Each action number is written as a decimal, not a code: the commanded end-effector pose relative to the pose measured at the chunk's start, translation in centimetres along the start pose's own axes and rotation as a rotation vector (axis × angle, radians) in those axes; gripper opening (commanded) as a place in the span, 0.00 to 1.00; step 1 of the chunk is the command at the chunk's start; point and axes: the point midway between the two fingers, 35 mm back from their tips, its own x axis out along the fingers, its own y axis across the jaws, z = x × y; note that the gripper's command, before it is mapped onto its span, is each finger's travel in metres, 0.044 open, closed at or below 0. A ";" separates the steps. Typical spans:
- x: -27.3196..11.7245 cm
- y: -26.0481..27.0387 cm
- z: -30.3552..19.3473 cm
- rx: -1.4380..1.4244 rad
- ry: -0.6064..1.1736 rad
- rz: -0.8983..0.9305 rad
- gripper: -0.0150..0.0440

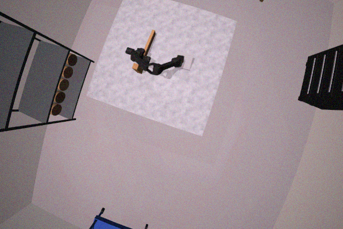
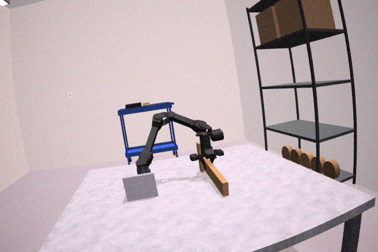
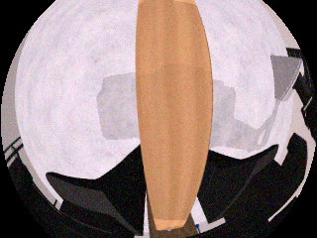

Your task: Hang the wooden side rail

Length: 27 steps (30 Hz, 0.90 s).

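The wooden side rail (image 1: 149,41) (image 2: 216,176) (image 3: 173,109) is between the fingers of my gripper (image 2: 208,158) (image 3: 162,146), which is shut on it close to its post-side end. The rail's far end appears to rest on the table, and the rail seems to rise slightly towards the post. The headboard post (image 1: 137,67) (image 2: 198,147) stands upright just beyond the gripper, at the rail's near end. In the wrist view a brown part lies below the rail's end, probably the post. The hooks, the slot and its pins are hidden or too small to see, so I cannot tell whether they touch.
The light table (image 1: 166,104) (image 2: 170,225) carries the arm. A grey upright panel (image 2: 140,186) (image 3: 285,76) stands beside the arm's base. Off the table are a tall black shelf rack (image 2: 316,115) and a blue cart (image 2: 150,148).
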 end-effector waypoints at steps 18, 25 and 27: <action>0.3 0.1 0.0 -0.003 0.004 0.005 0.25; 0.4 0.1 0.0 -0.003 0.004 0.005 0.25; 0.5 0.1 0.0 -0.003 0.004 0.005 0.25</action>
